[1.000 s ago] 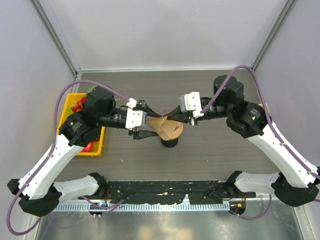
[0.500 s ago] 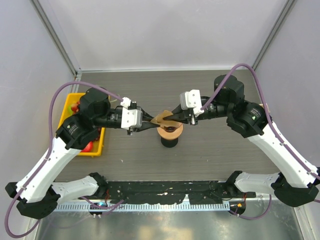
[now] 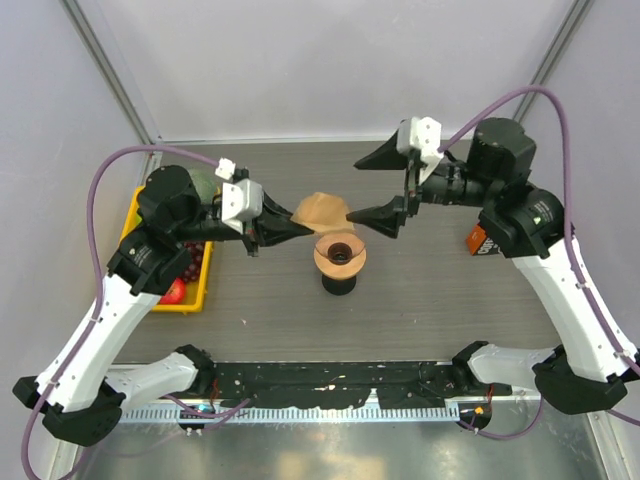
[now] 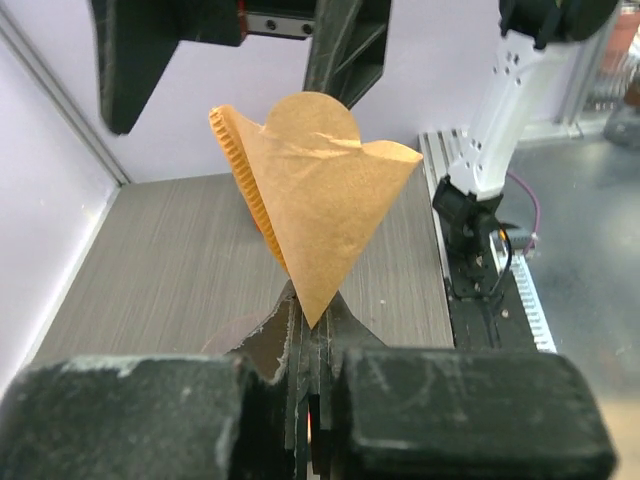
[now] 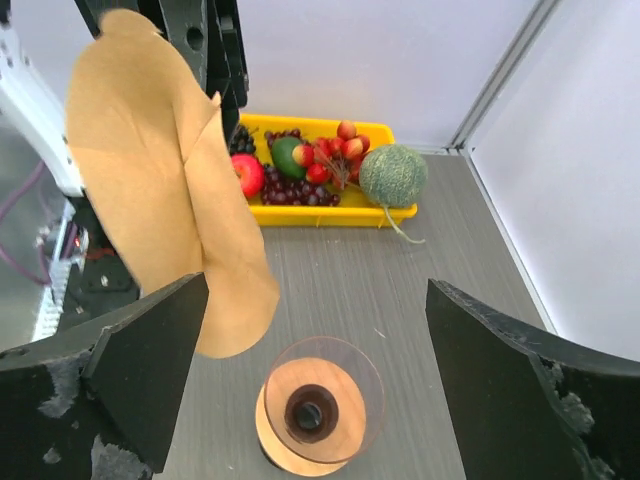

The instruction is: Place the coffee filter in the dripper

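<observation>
The coffee filter (image 3: 320,210) (image 4: 315,190) (image 5: 165,190) is a tan paper cone, spread open. My left gripper (image 3: 285,229) (image 4: 312,318) is shut on its pointed tip and holds it in the air. It hangs just behind and left of the dripper (image 3: 340,256) (image 5: 318,410), an orange funnel with a dark centre hole standing upright on the table. My right gripper (image 3: 375,190) (image 5: 317,290) is wide open to the right of the filter, above the dripper, with nothing between its fingers.
A yellow tray (image 3: 135,228) (image 5: 300,214) of fruit lies at the table's left edge, with a green melon (image 5: 393,175) in it. A small orange and black object (image 3: 478,241) sits under the right arm. Grey walls close in the back and sides.
The right gripper let go of the filter, opened wide and drew back to the right. The left gripper shut on the filter's tip and lifted it back and left of the dripper.
</observation>
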